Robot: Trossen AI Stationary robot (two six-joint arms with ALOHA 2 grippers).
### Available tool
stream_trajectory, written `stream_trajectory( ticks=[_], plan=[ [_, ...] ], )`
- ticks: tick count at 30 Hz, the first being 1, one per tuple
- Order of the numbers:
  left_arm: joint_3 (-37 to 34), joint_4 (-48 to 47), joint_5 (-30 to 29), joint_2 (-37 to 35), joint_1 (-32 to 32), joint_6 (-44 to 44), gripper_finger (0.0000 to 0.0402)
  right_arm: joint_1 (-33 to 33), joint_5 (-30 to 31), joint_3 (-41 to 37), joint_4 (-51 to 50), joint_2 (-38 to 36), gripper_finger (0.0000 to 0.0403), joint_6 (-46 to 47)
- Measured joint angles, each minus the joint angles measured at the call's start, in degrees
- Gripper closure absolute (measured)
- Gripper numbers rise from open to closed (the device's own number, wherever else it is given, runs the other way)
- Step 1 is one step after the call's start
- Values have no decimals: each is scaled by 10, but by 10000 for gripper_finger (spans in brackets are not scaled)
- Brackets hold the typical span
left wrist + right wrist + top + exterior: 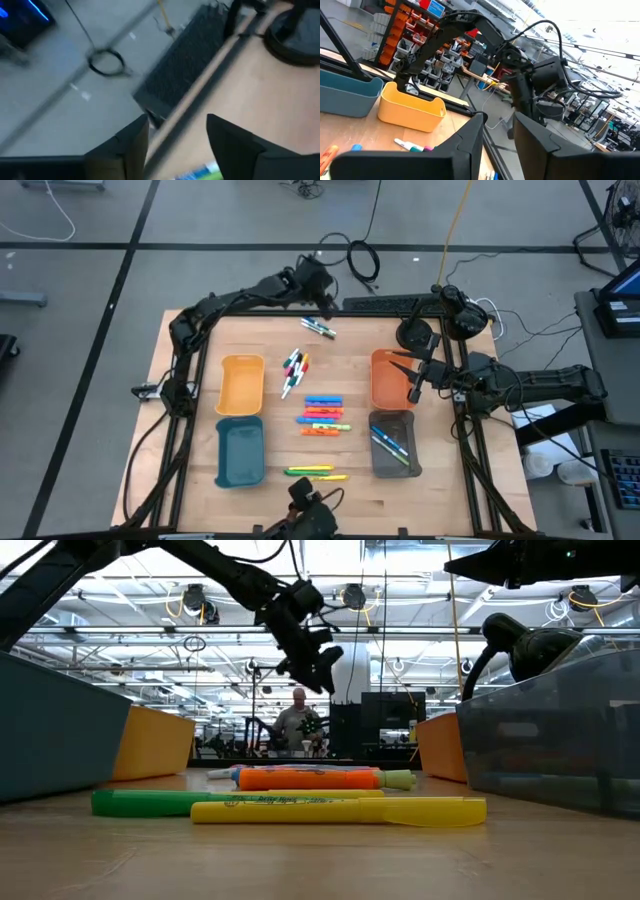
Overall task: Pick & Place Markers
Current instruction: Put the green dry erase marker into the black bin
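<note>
Pale wood forms the bench (350, 480), seen from above with four trays: a yellow tray (241, 384) and a teal tray (240, 452) toward the left edge, an orange tray (384, 380) and a grey tray (393, 443) toward the right edge. The markers lie in groups: two thin pens (319, 328) near the far edge, a fan of thin pens (293, 370) beside the yellow tray, stacked highlighters (323, 414) at the centre, yellow and green highlighters (316, 472) toward the near edge, and several pens already in the grey tray. The left gripper (322, 302) hangs over the far edge, just beyond the two thin pens, whose long axis runs obliquely along that edge; this gripper is the farther one. The right gripper (415, 385) hovers over the orange tray's outer rim.

Low view: the yellow highlighter (338, 810), green highlighter (150, 802) and an orange highlighter (310, 778) lie broadside on the bench; the left gripper (322, 665) hangs above them, farther back. A person (298, 722) stands in the room beyond.

Left wrist view: the fingers (131, 145) are spread and empty, the bench's far edge and a pen tip (200, 172) between them.

Right wrist view: the fingers (470, 137) stand parted with nothing between them.
</note>
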Motion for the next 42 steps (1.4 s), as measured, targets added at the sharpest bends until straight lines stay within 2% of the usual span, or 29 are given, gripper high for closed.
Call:
stream_trajectory(
  ticks=[2, 7, 9, 12, 16, 22, 32, 35, 38, 42],
  plan=[
    [-4, -8, 5, 17, 2, -11, 247, 0, 0, 0, 0, 0, 310, 0],
    [-7, -50, 33, 73, 1, -24, 367, 0, 0, 0, 0, 1, 310, 2],
    [-6, -49, 32, 88, -1, -31, 391, 0, 0, 0, 0, 1, 310, 2],
    [-3, -43, 22, 112, -1, -42, 385, 0, 0, 0, 0, 1, 310, 2],
    [1, -55, 18, 107, 8, -54, 394, 0, 0, 0, 1, 1, 310, 2],
    [-1, -130, 23, 115, 22, -63, 391, 0, 0, 0, 4, 1, 310, 2],
    [-4, -213, 109, 111, 40, -69, 394, 0, 0, 0, 8, 1, 310, 3],
    [-4, -249, 129, 111, 38, -42, 398, 0, 0, 0, 8, 1, 310, 4],
    [-4, -216, 124, 107, 34, -32, 390, 0, -1, 0, 8, 1, 310, 3],
    [-4, -89, 141, 111, 30, -74, 398, 0, -1, 0, 11, 1, 310, 3]
  ],
)
